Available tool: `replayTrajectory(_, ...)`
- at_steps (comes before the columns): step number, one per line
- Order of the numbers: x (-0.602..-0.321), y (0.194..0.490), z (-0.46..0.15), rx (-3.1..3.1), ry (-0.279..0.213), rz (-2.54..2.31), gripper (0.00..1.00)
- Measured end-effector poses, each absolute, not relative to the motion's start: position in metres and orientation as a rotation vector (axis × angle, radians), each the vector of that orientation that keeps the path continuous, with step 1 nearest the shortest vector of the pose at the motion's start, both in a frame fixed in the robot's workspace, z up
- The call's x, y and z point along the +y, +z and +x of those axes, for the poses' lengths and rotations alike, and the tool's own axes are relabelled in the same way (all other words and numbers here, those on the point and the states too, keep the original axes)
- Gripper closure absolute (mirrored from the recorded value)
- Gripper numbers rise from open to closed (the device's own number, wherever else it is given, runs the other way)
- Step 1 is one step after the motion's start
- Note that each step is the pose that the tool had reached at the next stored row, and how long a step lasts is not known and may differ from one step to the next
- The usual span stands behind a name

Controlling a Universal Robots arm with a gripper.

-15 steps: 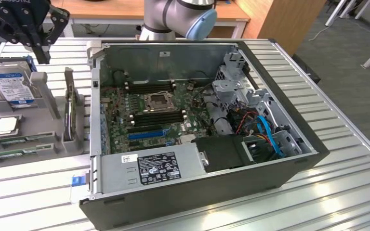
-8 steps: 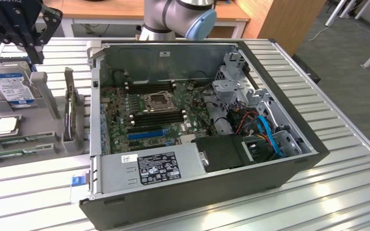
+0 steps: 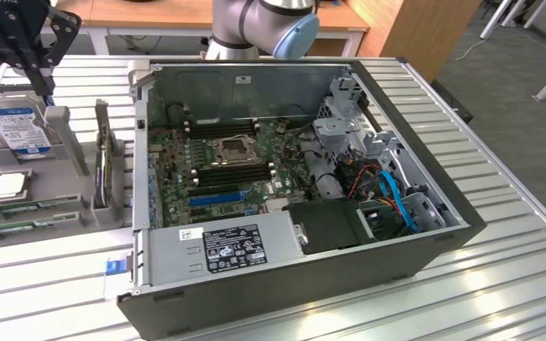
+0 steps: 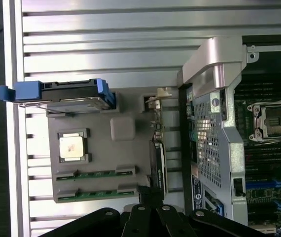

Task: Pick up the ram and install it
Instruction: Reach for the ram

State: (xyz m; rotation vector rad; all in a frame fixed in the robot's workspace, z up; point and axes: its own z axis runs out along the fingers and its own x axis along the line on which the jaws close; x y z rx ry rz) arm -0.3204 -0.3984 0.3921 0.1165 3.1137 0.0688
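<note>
My jaws are closed and grip nothing. In the exterior view they hang over the far end of a grey plastic parts holder (image 3: pixel 65 153), close above an upright silver hard drive with a blue-and-white label (image 3: pixel 19 124).

The ram, a long thin green circuit-board stick (image 4: pixel 96 174), stands on its long edge in a groove at the near end of that holder, well apart from my jaws. A second green stick of the same kind (image 4: pixel 95 193) stands just beside it in the next groove. Between the sticks and the hard drive, a square silver processor chip (image 4: pixel 72 146) sits in its own recess. A dark expansion card (image 3: pixel 102 160) stands on edge along the side of the holder nearest the computer.

The holder sits on a ribbed metal counter (image 3: pixel 500 234), at the exterior view's left of an open dark grey computer case (image 3: pixel 301 284). Inside the case, the green motherboard (image 3: pixel 254 153) shows an empty silver processor socket (image 3: pixel 229 149) with black memory slots (image 3: pixel 221 128) on either side.
</note>
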Motion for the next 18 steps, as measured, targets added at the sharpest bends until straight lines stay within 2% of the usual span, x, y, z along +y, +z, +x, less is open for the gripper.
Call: replayTrajectory(18, -0.398, 0.392, -0.341, 3.114, 0.069, 0.116, 0.90)
